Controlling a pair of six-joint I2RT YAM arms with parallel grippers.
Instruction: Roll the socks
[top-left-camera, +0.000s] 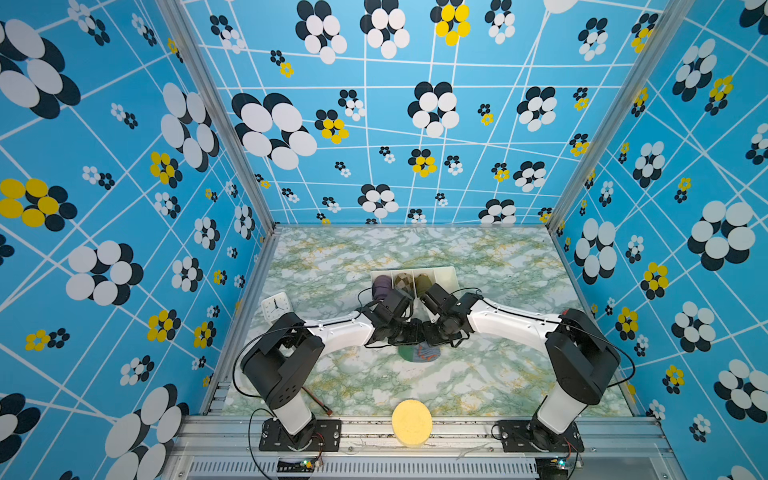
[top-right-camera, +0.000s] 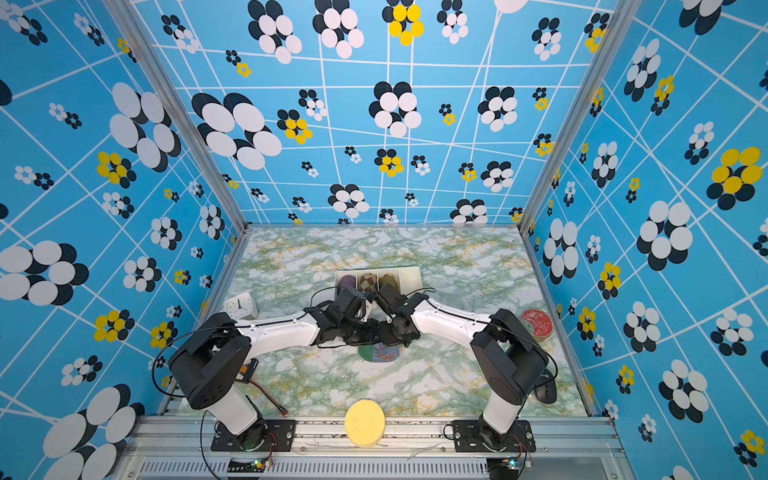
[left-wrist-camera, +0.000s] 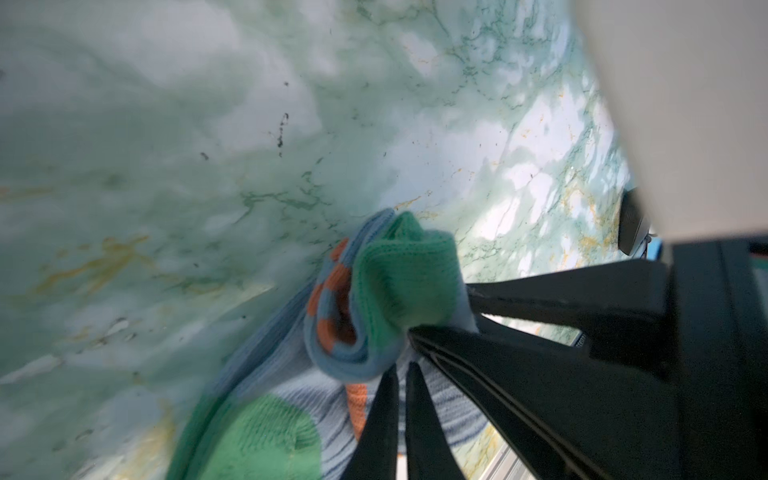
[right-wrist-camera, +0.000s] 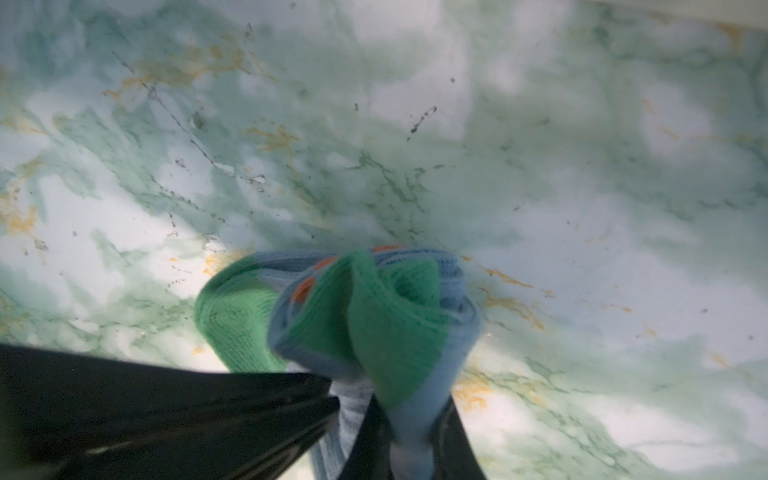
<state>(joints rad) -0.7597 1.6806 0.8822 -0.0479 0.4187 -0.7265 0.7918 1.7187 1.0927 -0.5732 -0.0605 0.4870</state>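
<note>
socks (top-left-camera: 419, 354) mostly hidden; white tray (top-left-camera: 446, 272) near side covered.

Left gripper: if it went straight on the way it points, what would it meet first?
The socks just ahead of the left gripper; beyond them, probably the tabletop, though depth is unclear.

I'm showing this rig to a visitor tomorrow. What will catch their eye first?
Most likely the loud blue walls printed with black, white and yellow flowers, enclosing the marbled table. At mid-table the left tool and right tool meet, the right one pinching the bunched socks with green and orange patches. Behind them a white tray holds three rolled socks; a yellow disc sits at the front edge.
</note>
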